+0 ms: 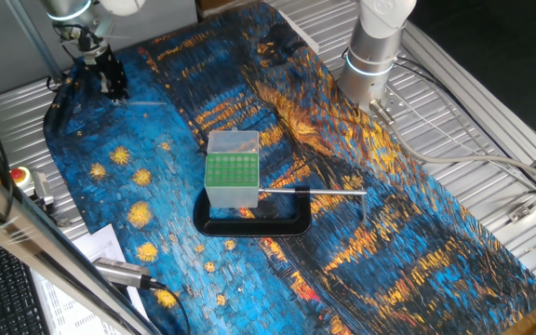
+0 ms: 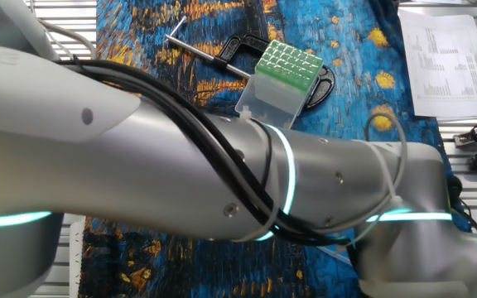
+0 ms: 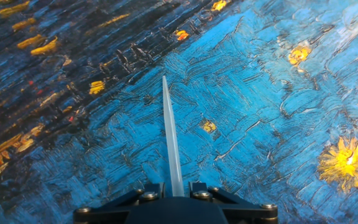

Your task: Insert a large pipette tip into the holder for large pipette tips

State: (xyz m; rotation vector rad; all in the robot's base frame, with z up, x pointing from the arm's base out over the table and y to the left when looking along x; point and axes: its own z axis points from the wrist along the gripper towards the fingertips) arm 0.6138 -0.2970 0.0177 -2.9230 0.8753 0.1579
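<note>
**Slender tip held far from its green-topped rack**

The end effector [image 3: 175, 194] grips the large pipette tip [image 3: 171, 134] by its wide end in the hand view, jaws closed narrowly around it, the point jutting out over the painted cloth on the counter [image 1: 417, 233]. The holder for large pipette tips [image 1: 232, 167] sits mid-counter, well apart to the right, pinned by a black C-clamp [image 1: 254, 223]. The risks appear plain: the tip could pivot in so thin a grasp, arrive tilted and catch a hole's rim, or its point could snag the cloth in transit.
</note>
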